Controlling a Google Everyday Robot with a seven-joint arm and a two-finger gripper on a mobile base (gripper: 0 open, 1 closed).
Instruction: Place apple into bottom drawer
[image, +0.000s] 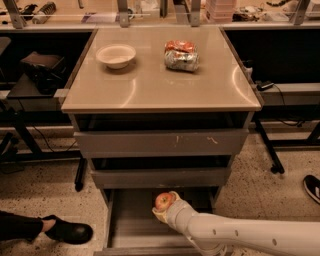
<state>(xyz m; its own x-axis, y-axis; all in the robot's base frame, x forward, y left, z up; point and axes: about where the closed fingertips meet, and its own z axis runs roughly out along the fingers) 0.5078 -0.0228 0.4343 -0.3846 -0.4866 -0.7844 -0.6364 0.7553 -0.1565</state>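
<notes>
Over the rear part of the open bottom drawer, the gripper is seen clamped on the apple, its pale fingers closed around the fruit's lower side. The apple is held just below the front edge of the middle drawer, with the red skin turned upward. Whether the apple touches the drawer floor cannot be told. The arm is stretched in from the gripper's lower right, crossing the drawer's right wall and front corner. To the gripper's left, a bare stretch of grey floor is left open as far as the left wall. Above the middle drawer, the top drawer is shown nearly closed. Higher still, the tabletop carries a bowl up and to the left and a snack bag almost straight above. A black shoe is placed on the floor well to the left, outside the drawer, and another shoe far to the right.
</notes>
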